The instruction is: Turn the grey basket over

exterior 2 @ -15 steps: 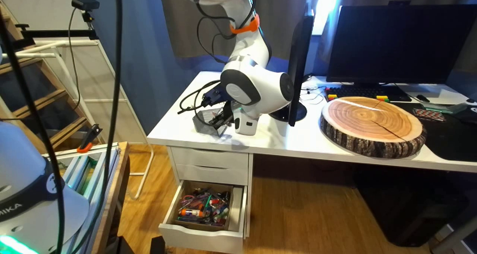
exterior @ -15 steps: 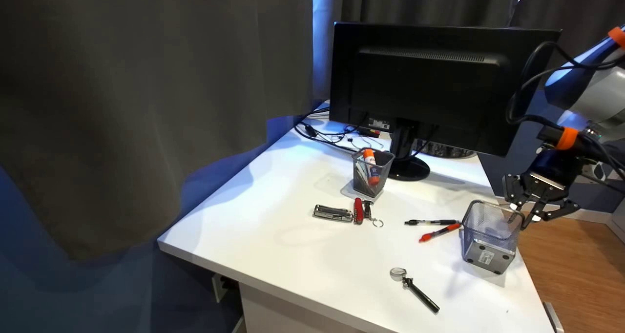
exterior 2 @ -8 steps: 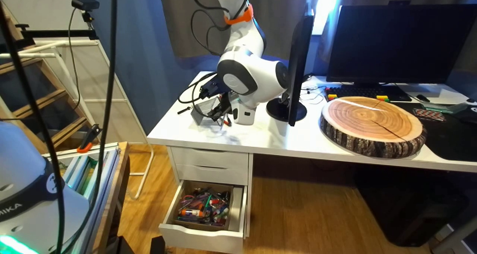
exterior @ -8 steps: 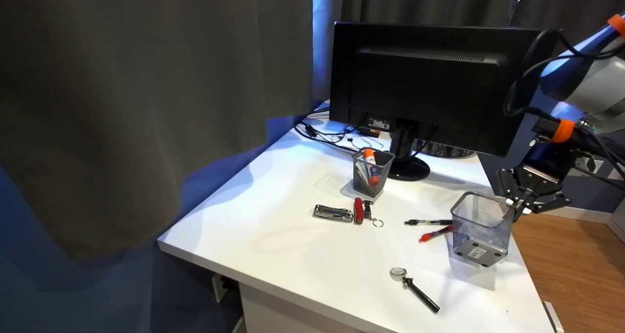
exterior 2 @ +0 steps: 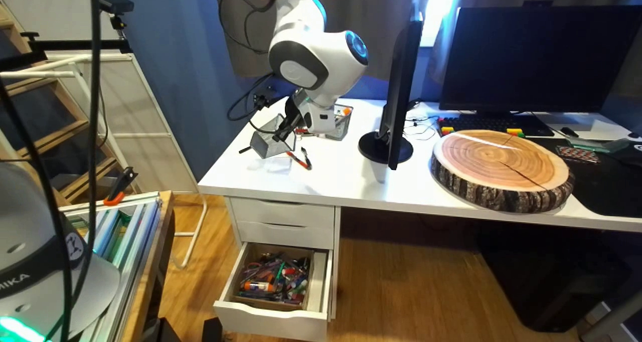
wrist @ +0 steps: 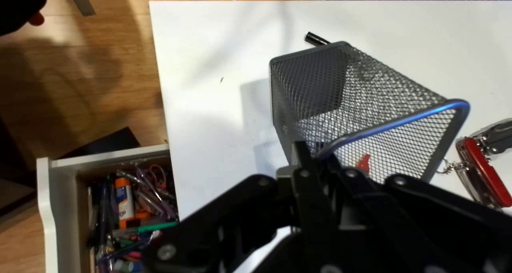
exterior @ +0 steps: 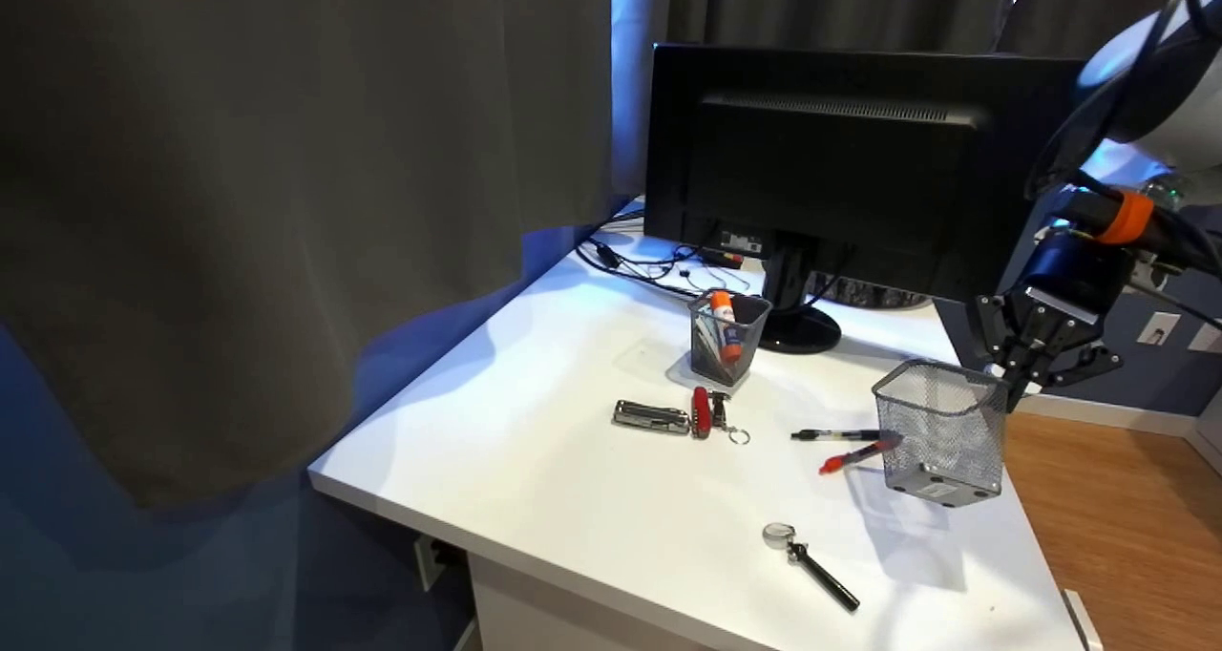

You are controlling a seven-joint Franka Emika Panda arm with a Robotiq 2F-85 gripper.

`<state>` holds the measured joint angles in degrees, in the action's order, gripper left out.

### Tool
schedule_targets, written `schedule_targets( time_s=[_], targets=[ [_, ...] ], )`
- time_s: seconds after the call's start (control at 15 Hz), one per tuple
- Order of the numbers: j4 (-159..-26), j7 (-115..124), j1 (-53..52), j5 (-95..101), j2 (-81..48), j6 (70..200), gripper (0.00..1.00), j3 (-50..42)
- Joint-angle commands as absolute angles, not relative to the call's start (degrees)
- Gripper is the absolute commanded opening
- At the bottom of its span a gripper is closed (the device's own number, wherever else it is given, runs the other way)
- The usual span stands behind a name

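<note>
The grey basket hangs from my gripper above the white desk, seen in both exterior views and in the wrist view. It is tilted, with its open top leaning toward the gripper and its underside partly facing the camera in an exterior view. Its shadow lies apart from it on the desk. My gripper is shut on the basket's rim near one corner. The gripper also shows in both exterior views. The basket looks empty; a red pen shows through its mesh in the wrist view.
A second mesh holder with a glue stick stands near the black monitor. A red pen, a black pen, a multitool, a red knife and a magnifier lie on the desk. A filled drawer is open below.
The gripper has lifted the basket higher and shifted it toward the pens. The basket has swung a little less tilted in the grip. The gripper has closed further on the rim.
</note>
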<state>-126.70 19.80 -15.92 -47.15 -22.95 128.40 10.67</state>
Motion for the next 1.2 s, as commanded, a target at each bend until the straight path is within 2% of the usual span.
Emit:
schedule_targets(
  time_s=[0.0,0.53,1.13],
  targets=[
    [-133.0,21.6,-19.1,-40.6,-16.4,135.8,0.02,10.5],
    [-141.3,24.8,-21.0,-34.9,-11.6,156.3,0.02,13.2],
    [-146.3,37.6,-24.1,-22.0,-12.2,168.5,0.02,11.6]
  ],
)
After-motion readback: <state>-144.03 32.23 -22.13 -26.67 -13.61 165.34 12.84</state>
